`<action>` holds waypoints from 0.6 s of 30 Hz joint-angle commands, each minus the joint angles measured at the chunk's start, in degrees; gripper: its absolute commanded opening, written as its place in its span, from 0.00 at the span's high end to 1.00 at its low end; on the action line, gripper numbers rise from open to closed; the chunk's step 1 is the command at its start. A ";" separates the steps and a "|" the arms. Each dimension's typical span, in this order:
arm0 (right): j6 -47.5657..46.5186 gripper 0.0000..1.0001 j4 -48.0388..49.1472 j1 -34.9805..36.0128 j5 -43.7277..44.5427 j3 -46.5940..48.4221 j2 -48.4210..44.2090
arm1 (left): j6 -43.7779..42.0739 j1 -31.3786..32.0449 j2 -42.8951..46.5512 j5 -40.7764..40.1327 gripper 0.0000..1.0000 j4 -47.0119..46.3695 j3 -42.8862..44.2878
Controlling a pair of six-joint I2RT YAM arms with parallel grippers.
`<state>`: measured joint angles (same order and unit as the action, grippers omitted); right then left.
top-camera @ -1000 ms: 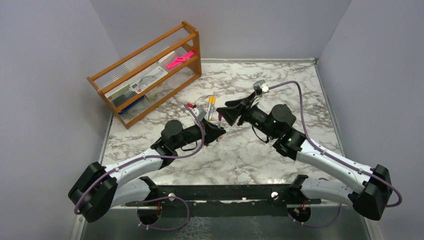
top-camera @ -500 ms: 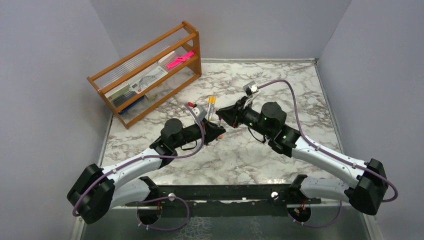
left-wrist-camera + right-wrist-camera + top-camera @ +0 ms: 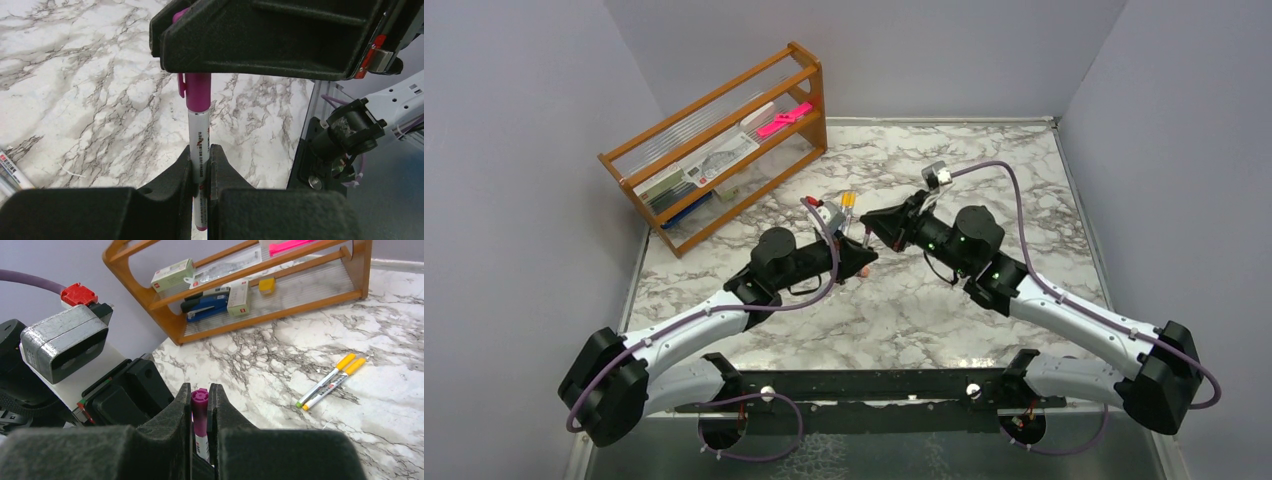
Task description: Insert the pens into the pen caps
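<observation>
A pen (image 3: 198, 145) with a white printed barrel stands upright between my two grippers. Its barrel is pinched by my left gripper (image 3: 200, 152), which is shut on it. A purple pen cap (image 3: 200, 412) sits on the pen's upper end, and my right gripper (image 3: 200, 392) is shut on that cap from the side. From overhead, the left gripper (image 3: 861, 262) and right gripper (image 3: 872, 226) meet tip to tip at mid table, the pen (image 3: 865, 245) between them. Two more pens (image 3: 327, 381) with yellow caps lie side by side on the marble.
A wooden rack (image 3: 724, 150) stands at the back left, holding boxes, a blue stapler and a bright pink flat item (image 3: 784, 119). The two lying pens (image 3: 848, 203) are just behind the grippers. Grey walls close in the marble table (image 3: 984, 170) on three sides.
My right gripper has come down onto the top of the pen and closed on the purple cap. The left gripper has kept its grip on the barrel and shifted slightly forward.
</observation>
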<state>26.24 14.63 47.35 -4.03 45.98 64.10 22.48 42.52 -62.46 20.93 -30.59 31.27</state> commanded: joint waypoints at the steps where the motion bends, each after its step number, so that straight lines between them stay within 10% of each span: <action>1: 4.95 0.99 -5.07 1.01 -6.91 -6.22 0.32 | -2.88 -0.16 0.95 -7.08 1.00 -6.96 8.07; 18: 5.89 0.99 -8.83 1.11 -4.86 -6.99 1.07 | -5.65 -1.32 -7.50 -0.70 1.00 -5.16 22.03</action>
<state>29.23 22.85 44.91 1.19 41.36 62.61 16.97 42.46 -70.06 22.00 -17.37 45.60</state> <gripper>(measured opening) 0.094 0.098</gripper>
